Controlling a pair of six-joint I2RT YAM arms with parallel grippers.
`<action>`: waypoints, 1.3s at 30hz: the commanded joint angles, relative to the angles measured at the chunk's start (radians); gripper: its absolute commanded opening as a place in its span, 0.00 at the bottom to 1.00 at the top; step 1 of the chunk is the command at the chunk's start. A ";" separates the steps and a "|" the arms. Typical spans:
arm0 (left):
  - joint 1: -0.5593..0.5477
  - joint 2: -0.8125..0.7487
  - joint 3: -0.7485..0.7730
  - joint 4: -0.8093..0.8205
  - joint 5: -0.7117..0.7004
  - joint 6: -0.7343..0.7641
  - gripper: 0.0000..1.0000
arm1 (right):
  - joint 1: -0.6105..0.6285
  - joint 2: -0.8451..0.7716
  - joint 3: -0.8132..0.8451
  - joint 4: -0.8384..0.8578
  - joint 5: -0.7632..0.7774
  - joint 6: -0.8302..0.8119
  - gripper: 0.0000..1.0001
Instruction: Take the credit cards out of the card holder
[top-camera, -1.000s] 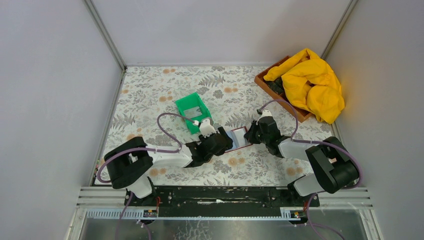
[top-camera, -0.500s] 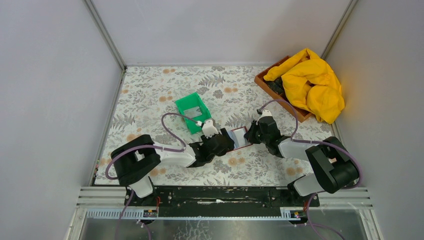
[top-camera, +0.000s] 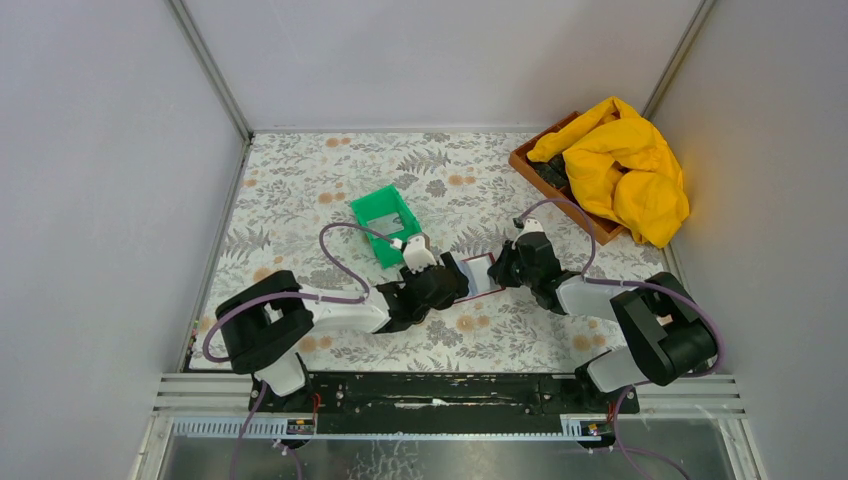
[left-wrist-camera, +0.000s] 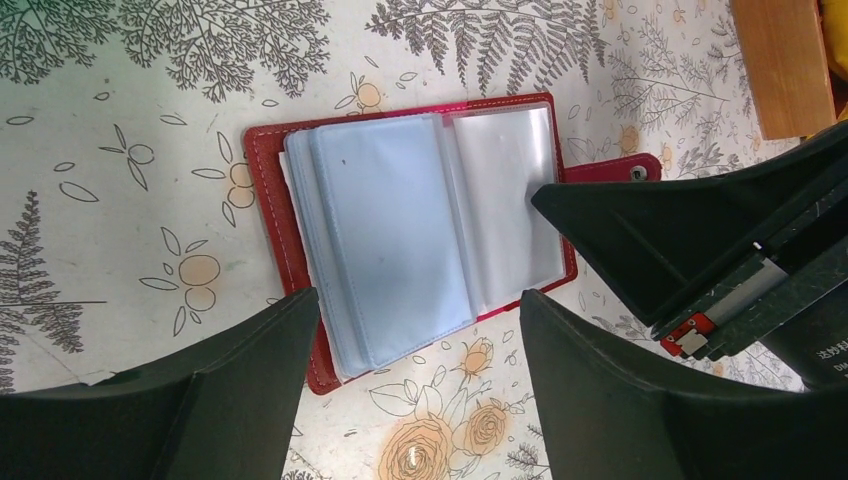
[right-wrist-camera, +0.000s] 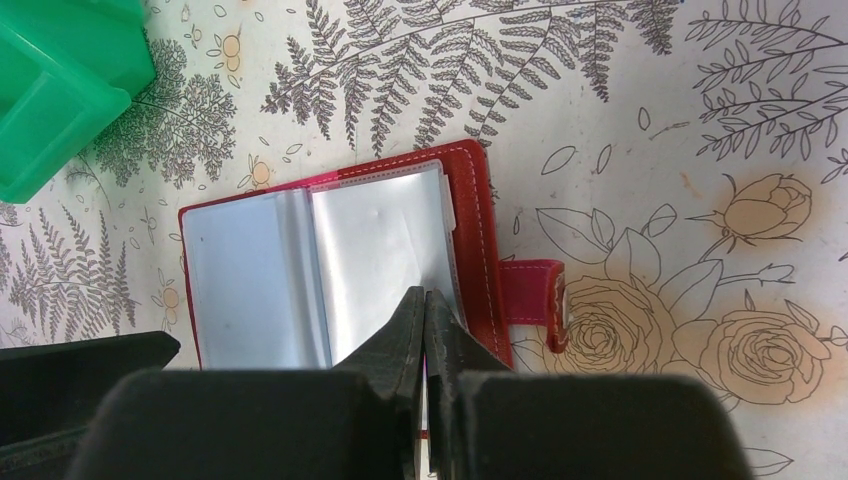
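While low over the open card holder, left pincer wide apart, right pincer tips tight together against it.

Card holder looks like matt leather, with glossy plastic sleeves.

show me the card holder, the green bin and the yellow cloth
card holder (left-wrist-camera: 390, 240): left wrist view, on its pale open sleeves
green bin (top-camera: 380, 213): top view, on its bare inside
yellow cloth (top-camera: 625, 165): top view, middle of the heap

One card holder, one green bin, two hands
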 joint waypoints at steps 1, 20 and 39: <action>-0.008 -0.018 0.030 -0.039 -0.058 0.010 0.82 | 0.001 0.025 0.022 -0.041 0.019 -0.015 0.00; -0.008 0.015 0.015 0.094 0.019 0.025 0.84 | 0.002 0.044 0.029 -0.041 0.013 -0.018 0.00; -0.005 0.056 0.046 0.052 0.033 -0.002 0.85 | 0.002 0.036 0.028 -0.045 0.012 -0.017 0.00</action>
